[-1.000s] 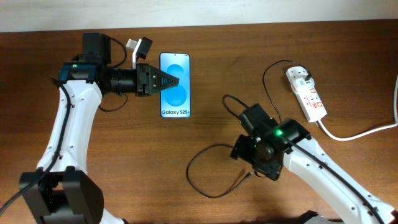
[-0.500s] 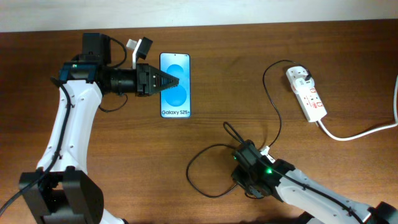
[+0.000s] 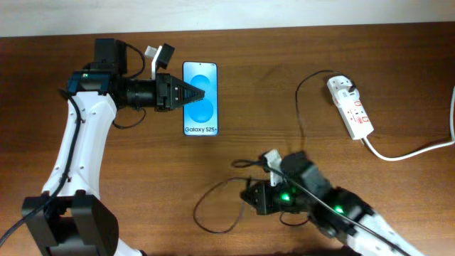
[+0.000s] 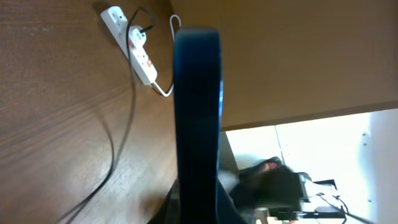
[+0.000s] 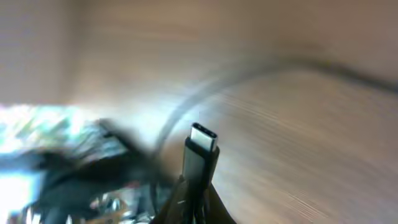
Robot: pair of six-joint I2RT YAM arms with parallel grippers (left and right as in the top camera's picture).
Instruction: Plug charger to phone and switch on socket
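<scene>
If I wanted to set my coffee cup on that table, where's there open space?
The widest bare patch is mid-table, between the phone and the charger cable running down from the socket. Another lies between the left arm and the cable's loop. It is crowded around the right gripper and by the socket's white cord.

White links point(image 3: 71, 142), black joints point(image 3: 135, 92), green lights point(image 3: 284, 197) — left tool point(image 3: 202, 93) black, pointed.

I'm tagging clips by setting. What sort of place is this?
Probably a robotics lab or office workbench: a plain wooden table by a pale wall, with a phone, charger cable and power strip set out, worked by a left arm and right arm.
</scene>
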